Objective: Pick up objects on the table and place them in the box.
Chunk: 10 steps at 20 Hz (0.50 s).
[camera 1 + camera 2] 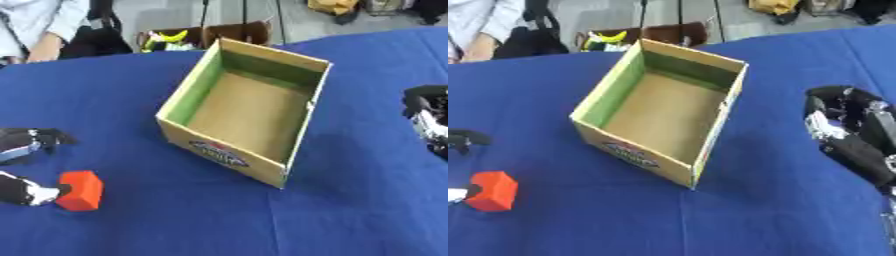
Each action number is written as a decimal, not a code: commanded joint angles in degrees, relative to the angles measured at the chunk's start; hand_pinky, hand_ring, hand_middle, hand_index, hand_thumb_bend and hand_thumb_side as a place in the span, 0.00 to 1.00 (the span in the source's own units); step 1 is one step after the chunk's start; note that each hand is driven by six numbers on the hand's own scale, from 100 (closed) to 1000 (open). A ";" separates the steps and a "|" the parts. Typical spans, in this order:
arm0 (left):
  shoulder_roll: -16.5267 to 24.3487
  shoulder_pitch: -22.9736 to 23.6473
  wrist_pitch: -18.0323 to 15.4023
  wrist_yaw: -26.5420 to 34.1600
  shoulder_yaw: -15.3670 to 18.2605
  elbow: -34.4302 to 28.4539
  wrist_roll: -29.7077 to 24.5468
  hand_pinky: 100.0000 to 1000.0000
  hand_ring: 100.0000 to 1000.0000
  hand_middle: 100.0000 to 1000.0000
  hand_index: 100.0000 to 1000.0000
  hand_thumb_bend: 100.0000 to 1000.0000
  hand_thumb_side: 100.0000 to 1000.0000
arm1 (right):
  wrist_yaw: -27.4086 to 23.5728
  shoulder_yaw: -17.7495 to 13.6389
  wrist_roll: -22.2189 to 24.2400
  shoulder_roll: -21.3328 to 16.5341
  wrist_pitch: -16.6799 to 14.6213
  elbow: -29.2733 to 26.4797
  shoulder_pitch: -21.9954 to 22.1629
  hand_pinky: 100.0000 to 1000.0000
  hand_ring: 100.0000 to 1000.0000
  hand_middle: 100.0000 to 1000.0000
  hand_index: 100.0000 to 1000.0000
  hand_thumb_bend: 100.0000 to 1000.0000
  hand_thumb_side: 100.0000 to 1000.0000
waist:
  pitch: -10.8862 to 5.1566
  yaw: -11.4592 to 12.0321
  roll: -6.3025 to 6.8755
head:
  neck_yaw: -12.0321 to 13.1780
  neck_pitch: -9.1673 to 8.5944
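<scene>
So far nothing is in the box (249,112): its brown floor is bare, and it stands open-topped in the middle of the blue table (350,210), a printed label on the near wall. The one thing I can see left to move is the red block (80,190), lying on the cloth near the left edge, well apart from the box.

My left hand (22,167) is at that block. One finger or the thumb touches its left face from below, and the other fingers (39,138) sit above and behind it, spread, with a gap to the block. So the hand is apart, not yet closed round anything; I judge the grasp is about to be made but is not made.

My right hand (846,132) shows at the right edge, beside the box and clear of it. It holds nothing that I can see, but I cannot tell how its fingers stand.

By my reckoning the task is at its start: close on the block, lift it, carry it right and over the box's near wall, and let go inside.
</scene>
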 commanded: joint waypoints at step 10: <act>1.59 0.84 1.19 -1.58 1.03 -2.77 -0.27 0.53 0.76 0.92 0.98 0.50 0.51 | 0.17 0.03 0.34 -0.75 -0.04 -0.58 -0.32 0.83 0.81 0.47 0.70 0.00 0.34 | -0.81 0.28 -0.20 | 0.07 -0.73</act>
